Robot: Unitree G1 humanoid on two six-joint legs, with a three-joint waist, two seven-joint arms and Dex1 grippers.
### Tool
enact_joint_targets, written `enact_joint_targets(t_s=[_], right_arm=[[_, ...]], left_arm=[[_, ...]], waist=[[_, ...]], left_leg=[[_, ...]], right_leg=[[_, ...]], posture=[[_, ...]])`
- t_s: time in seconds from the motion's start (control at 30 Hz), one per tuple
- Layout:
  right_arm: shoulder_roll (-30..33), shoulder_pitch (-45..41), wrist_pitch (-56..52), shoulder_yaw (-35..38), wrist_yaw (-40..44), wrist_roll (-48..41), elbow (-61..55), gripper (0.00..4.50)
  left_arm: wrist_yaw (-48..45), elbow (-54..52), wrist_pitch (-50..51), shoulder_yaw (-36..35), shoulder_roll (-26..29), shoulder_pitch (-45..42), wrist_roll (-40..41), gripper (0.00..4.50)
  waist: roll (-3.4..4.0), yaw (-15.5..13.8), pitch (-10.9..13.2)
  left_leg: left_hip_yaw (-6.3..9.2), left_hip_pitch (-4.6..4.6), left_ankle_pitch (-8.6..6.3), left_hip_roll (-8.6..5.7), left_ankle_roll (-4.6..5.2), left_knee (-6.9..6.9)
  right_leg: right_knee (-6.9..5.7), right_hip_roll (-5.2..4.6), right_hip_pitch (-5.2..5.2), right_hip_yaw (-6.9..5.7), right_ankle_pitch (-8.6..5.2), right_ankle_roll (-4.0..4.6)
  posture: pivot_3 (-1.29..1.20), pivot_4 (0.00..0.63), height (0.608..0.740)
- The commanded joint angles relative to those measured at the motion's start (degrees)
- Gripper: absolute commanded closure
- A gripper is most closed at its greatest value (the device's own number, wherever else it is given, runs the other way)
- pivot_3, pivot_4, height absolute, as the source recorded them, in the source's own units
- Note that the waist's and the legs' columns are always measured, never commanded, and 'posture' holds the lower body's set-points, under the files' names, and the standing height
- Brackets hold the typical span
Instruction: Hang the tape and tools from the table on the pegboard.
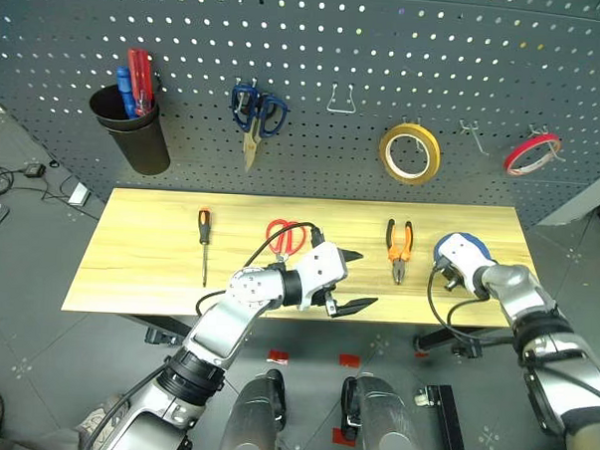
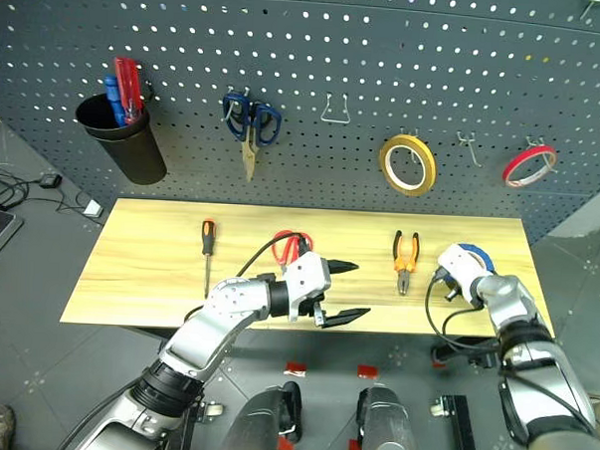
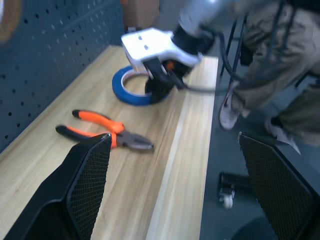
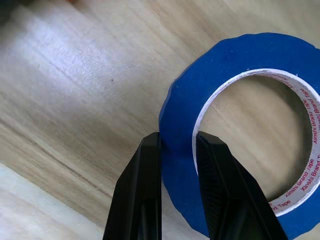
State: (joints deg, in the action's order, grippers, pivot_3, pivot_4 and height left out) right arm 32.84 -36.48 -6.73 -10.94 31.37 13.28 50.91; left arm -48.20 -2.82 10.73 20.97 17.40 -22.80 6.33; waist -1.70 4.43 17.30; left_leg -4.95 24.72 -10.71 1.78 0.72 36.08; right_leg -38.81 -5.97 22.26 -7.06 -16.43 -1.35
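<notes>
The blue tape [image 4: 180, 115] lies flat near the right end of the table [image 1: 149, 268]. My right gripper [image 4: 177, 137] points down at it, and its two fingers pinch the ring's band, one outside and one inside. My left gripper [image 1: 362, 280] hovers open over the table's front edge, pointing right, with nothing between its fingers [image 3: 85, 190]. The pliers [image 1: 400, 247] lie between the two grippers. Red-handled scissors [image 1: 288, 234] lie just behind the left wrist, partly covered by it. The screwdriver [image 1: 205, 243] lies further left. The pegboard [image 1: 338, 47] rises behind the table.
On the pegboard hang a yellow roll [image 1: 410, 153], a red roll [image 1: 531, 153], blue-handled scissors [image 1: 257, 114] and a black cup [image 1: 133, 128] of tools. An empty hook [image 1: 341, 99] sits between scissors and yellow roll. A person's legs [image 3: 270, 60] stand beyond the table's right end.
</notes>
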Motion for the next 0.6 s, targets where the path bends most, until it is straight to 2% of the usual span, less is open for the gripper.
enact_joint_targets(t_s=[0.03, 0.17, 0.37, 0.47, 0.6], right_arm=[[1.3, 9.23, -2.91, 4.96, -4.64, -1.69, -17.8, 3.84], [-1.27, 25.22, -3.89, 9.81, -13.69, 1.71, -48.87, 3.84], [-4.73, 35.74, -2.56, 8.55, -19.97, 8.67, -72.09, 3.84], [-4.54, 33.64, -0.41, 9.91, -20.91, 9.46, -73.78, 3.84], [-4.0, 26.62, 1.45, 12.0, -20.1, 6.13, -67.61, 3.84]], left_arm=[[1.42, -2.29, 0.97, -2.13, -1.96, -2.02, 2.02, 0.23], [4.52, -1.7, 3.34, -4.89, -4.78, -5.42, 2.82, 0.23], [6.0, -2.93, 9.01, -7.98, -7.75, -10.47, 7.1, 0.23], [6.99, -2.25, 10.35, -9.24, -8.79, -13.12, 8.35, 0.23], [7.85, -0.64, 12.7, -11.8, -10.88, -16.28, 11.67, 0.23]], waist=[[0.02, -0.23, 0.0], [0.12, -0.94, 0.03], [0.1, -0.44, 0.03], [0.08, -0.05, 0.04], [0.08, 0.61, 0.04]], left_leg=[[0.01, 0.02, 0.02, -0.01, -0.03, -0.01], [0.0, 0.11, 0.02, 0.02, -0.13, -0.07], [-0.05, 0.16, -0.08, 0.01, -0.09, -0.06], [-0.05, 0.21, -0.14, 0.01, 0.0, -0.07], [-0.07, 0.19, -0.2, -0.04, 0.13, -0.01]], right_leg=[[-0.01, -0.01, 0.02, -0.01, 0.0, -0.01], [0.0, 0.02, 0.13, 0.0, -0.01, -0.01], [0.02, 0.05, 0.24, 0.05, -0.06, -0.14], [0.02, 0.1, 0.33, 0.09, -0.07, -0.14], [0.13, 0.09, 0.23, 0.14, -0.04, -0.18]], posture=[[-0.24, 0.279, 0.74], [-0.26, 0.276, 0.74], [-0.29, 0.278, 0.74], [-0.31, 0.276, 0.74], [-0.32, 0.263, 0.74]])
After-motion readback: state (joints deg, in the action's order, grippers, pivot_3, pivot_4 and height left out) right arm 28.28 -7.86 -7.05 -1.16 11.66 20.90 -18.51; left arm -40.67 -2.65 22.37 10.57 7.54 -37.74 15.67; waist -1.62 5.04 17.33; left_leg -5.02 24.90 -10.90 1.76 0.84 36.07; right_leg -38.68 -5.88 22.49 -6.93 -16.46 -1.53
